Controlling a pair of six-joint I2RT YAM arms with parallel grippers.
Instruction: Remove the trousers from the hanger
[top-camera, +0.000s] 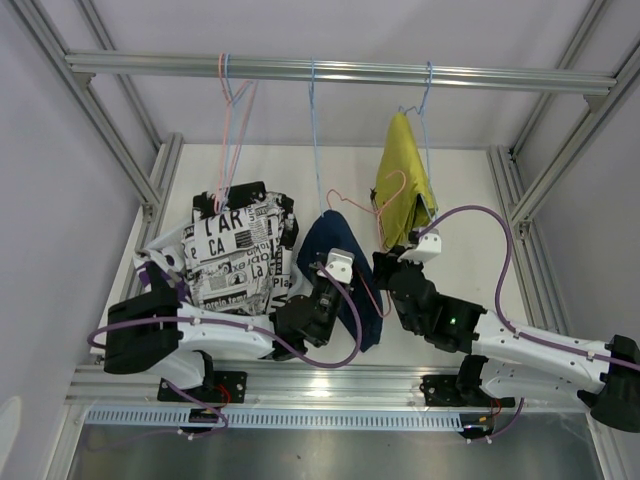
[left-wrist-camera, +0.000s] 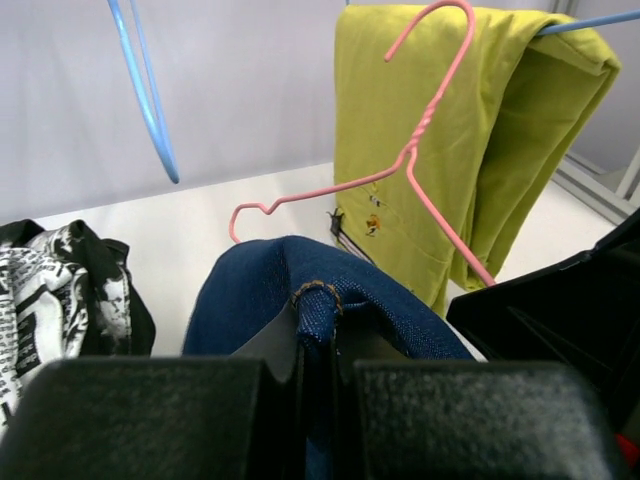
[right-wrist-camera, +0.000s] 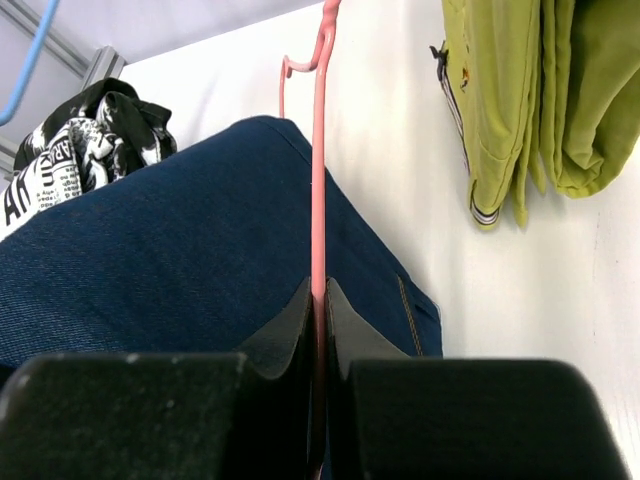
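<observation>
The plain navy trousers (top-camera: 348, 285) hang over a pink hanger (top-camera: 358, 205) that is off the rail, low over the table. My left gripper (top-camera: 322, 292) is shut on a fold of the navy cloth (left-wrist-camera: 300, 290), its fingers meeting in the left wrist view (left-wrist-camera: 318, 345). My right gripper (top-camera: 388, 268) is shut on the pink hanger's wire (right-wrist-camera: 318, 180), the fingers closed around it in the right wrist view (right-wrist-camera: 320, 300) with navy cloth (right-wrist-camera: 180, 260) behind. The yellow trousers (top-camera: 403, 180) hang on a blue hanger on the rail.
A pile of trousers lies at the left of the table, white with dark print (top-camera: 232, 258) on top and black speckled cloth (top-camera: 275, 205) beneath. An empty pink hanger (top-camera: 232, 130) and an empty blue hanger (top-camera: 314, 130) hang from the rail (top-camera: 340, 70). Frame posts stand on both sides.
</observation>
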